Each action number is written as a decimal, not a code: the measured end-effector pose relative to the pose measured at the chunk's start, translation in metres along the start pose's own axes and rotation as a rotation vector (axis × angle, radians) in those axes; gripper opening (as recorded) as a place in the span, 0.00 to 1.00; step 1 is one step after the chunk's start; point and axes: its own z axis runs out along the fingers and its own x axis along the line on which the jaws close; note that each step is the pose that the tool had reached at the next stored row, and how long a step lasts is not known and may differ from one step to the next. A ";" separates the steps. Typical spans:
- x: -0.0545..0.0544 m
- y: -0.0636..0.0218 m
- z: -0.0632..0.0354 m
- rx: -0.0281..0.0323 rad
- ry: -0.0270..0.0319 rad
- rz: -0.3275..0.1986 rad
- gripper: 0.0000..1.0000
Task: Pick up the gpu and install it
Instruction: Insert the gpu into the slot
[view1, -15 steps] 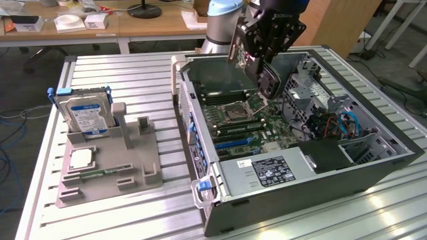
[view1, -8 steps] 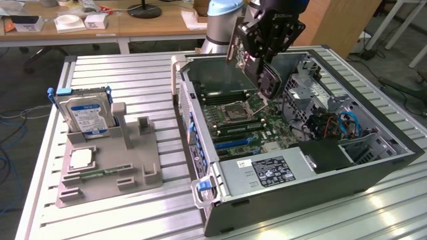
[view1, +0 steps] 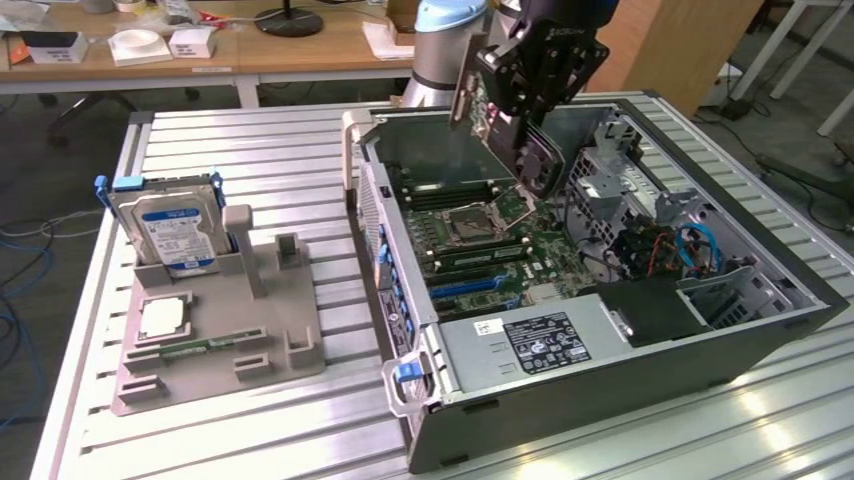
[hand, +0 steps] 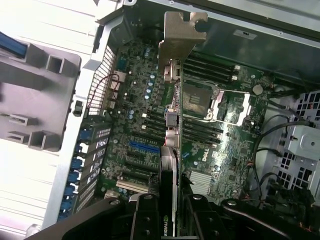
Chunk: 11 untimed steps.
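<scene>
Lab room, wooden desks (view1: 294, 50) w/ clutter in the bkgd. In front, a slotted aluminium bench (view1: 240, 150) carries an open PC case (view1: 747, 330), lying on its side w/ the mobo (view1: 494, 250) facing up.

The arm's claw (view1: 523, 105) hangs over the case interior, closed on the gpu (view1: 534, 165). The card is gripped by its upper edge, held on edge and a bit tilted, above the CPU socket (view1: 478, 215) and clear of the board. In the wrist view the gpu (hand: 178, 37) is seen edge-on: silver end bracket at the far end, card body running back into the claw (hand: 170, 197), one finger on each face, NVIDIA logo visible between them. The card lies over the mobo (hand: 225, 145), w/ the CPU socket (hand: 197, 100) to one side of it and the blue slot (hand: 145, 146) to the other. Not seated in any slot.

PSU (view1: 534, 345) sits in the near end of the case.

On the exterior view's left, apart from the case, a grey holder (view1: 254, 340) stands on the bench. It holds an upright HDD (view1: 171, 225) w/ blue label, a CPU chip (view1: 160, 318) lying flat, and a RAM stick (view1: 187, 350) just below that.
</scene>
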 end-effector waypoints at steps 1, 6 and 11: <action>0.000 0.0000 0.0000 0.0001 0.0001 -0.003 0.26; 0.000 0.0000 0.0000 0.0003 0.0009 -0.020 0.26; 0.000 0.0000 0.0000 0.0004 0.0015 -0.033 0.26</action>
